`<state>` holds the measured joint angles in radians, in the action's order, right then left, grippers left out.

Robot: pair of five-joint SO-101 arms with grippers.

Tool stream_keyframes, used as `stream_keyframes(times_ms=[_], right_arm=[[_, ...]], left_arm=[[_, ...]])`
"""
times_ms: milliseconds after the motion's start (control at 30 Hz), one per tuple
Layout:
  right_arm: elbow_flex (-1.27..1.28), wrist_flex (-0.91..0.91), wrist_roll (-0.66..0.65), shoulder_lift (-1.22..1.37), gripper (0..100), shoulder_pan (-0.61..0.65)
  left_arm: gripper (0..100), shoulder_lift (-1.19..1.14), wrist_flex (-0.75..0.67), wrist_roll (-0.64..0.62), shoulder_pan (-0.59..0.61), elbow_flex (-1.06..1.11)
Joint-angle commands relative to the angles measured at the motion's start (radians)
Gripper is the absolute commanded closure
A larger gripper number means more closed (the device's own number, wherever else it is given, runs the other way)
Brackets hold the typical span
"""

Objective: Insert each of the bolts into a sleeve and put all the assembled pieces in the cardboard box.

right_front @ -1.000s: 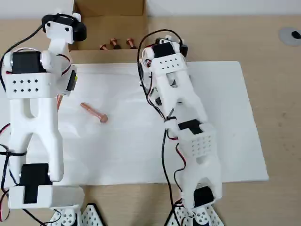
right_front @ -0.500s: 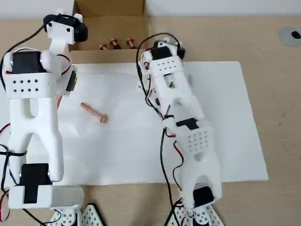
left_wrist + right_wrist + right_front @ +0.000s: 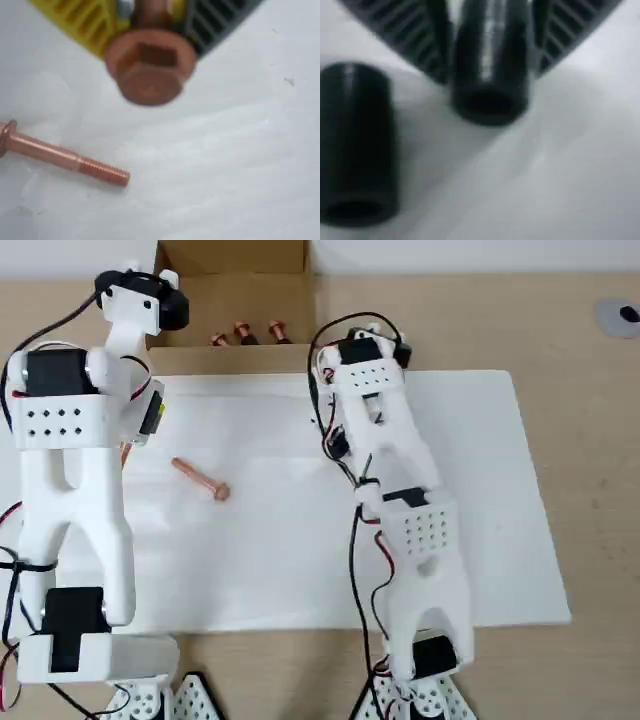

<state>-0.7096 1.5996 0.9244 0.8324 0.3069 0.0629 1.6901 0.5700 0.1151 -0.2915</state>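
Observation:
My left gripper (image 3: pixel 150 15) is shut on a copper bolt (image 3: pixel 150 65), its hex head toward the camera, just above the white mat. A second copper bolt (image 3: pixel 200 480) (image 3: pixel 65 157) lies loose on the mat beside it. My right gripper (image 3: pixel 490 30) is shut on a black sleeve (image 3: pixel 490 70), open end outward, close over the mat. Another black sleeve (image 3: pixel 357 145) stands next to it. The cardboard box (image 3: pixel 232 260) sits at the back, and three assembled pieces (image 3: pixel 245 335) lie along its near wall.
The white mat (image 3: pixel 480 490) covers the middle of the wooden table (image 3: pixel 590 440). The left arm (image 3: pixel 70 460) stands along the mat's left edge, the right arm (image 3: pixel 400 500) across its centre. A grey disc (image 3: pixel 615 315) lies at the far right.
The right arm's wrist has swung right by a little, after a small shift left half a second ago. The left arm and the loose bolt have stayed put.

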Motion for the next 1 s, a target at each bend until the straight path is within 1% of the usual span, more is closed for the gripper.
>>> stream_keyframes(times_ms=[0,233,433,533,600,767,900,967], right_arm=[[-0.053,-0.002,-0.005,-0.008,98.8,-0.016],[-0.09,0.058,-0.031,-0.013,98.8,-0.015],[-0.337,0.187,-0.032,-0.013,98.8,-0.016],[-0.466,0.189,-0.063,-0.015,98.8,-0.018],[-0.493,0.189,-0.074,-0.031,98.9,-0.015],[-0.412,0.189,-0.074,-0.048,98.9,-0.01],[-0.236,0.189,-0.075,-0.048,98.9,-0.001],[-0.147,0.187,-0.109,-0.047,98.8,0.007]], left_arm=[[99,0.022,0.003,0.006,-0.011,-0.008],[99,0.022,0.003,0.006,-0.011,-0.008],[99,0.022,0.003,0.006,-0.011,-0.008],[99,0.022,0.003,0.006,-0.011,-0.008],[99,0.033,0.003,0.006,-0.009,-0.008],[99,0.137,0.003,0.029,-0.006,0.002],[99,0.199,0.003,0.055,-0.003,0.002],[99,0.213,0.003,0.055,-0.002,0.003]])
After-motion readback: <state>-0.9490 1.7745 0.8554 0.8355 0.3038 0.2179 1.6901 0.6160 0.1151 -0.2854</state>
